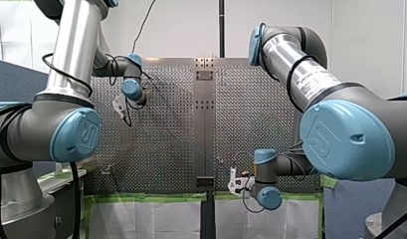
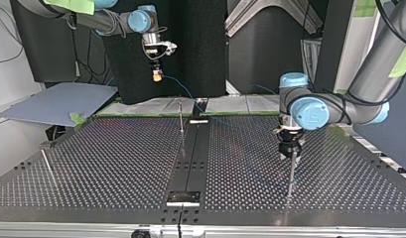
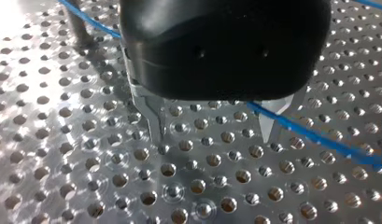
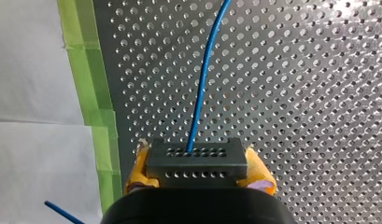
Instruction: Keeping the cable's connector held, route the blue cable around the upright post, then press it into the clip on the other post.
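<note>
My right gripper (image 4: 198,179) has its yellow pads shut on a dark grey connector block (image 4: 197,163). The blue cable (image 4: 202,79) leaves the block and runs ahead over the perforated table. In the top view my right gripper (image 2: 156,75) hangs high at the back left, and the cable (image 2: 183,89) slopes down toward a thin upright post (image 2: 181,116). My left gripper (image 3: 212,135) stands open just above the plate, with the cable (image 3: 319,137) crossing by one metal finger (image 3: 268,126). In the top view my left gripper (image 2: 290,154) sits over a second post (image 2: 291,173).
A post stands at the top view's left on the perforated plate (image 2: 116,163). Green tape (image 4: 86,70) lines the plate's edge beside white sheeting. A grey-blue board (image 2: 56,101) lies beyond the back left corner. Another post (image 3: 76,18) stands behind my left gripper.
</note>
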Tool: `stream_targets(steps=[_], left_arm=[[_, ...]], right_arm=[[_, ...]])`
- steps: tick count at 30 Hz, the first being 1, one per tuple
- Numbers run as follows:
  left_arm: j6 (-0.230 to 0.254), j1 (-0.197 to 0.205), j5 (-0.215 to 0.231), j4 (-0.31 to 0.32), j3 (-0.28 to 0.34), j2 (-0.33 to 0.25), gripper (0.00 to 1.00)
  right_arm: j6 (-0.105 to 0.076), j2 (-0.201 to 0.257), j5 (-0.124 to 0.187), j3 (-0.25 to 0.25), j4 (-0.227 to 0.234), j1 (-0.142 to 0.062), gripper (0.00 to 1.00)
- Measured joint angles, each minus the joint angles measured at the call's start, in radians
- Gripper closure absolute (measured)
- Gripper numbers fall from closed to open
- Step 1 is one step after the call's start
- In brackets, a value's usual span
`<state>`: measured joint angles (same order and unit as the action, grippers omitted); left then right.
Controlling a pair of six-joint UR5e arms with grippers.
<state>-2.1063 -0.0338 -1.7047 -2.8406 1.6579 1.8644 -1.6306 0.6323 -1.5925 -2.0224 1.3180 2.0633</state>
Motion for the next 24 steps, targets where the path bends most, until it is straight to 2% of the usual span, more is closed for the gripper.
stream_targets(steps=[11, 24], left_arm=[[-0.119, 0.007, -0.023, -0.013, 0.000, 0.000, 0.00], [-0.255, 0.022, -0.023, -0.013, 0.016, 0.000, 0.00]], right_arm=[[0.002, -0.001, 0.000, 0.000, 0.000, -0.001, 1.00], [0.003, -0.002, 0.000, 0.000, 0.000, 0.000, 1.00]])
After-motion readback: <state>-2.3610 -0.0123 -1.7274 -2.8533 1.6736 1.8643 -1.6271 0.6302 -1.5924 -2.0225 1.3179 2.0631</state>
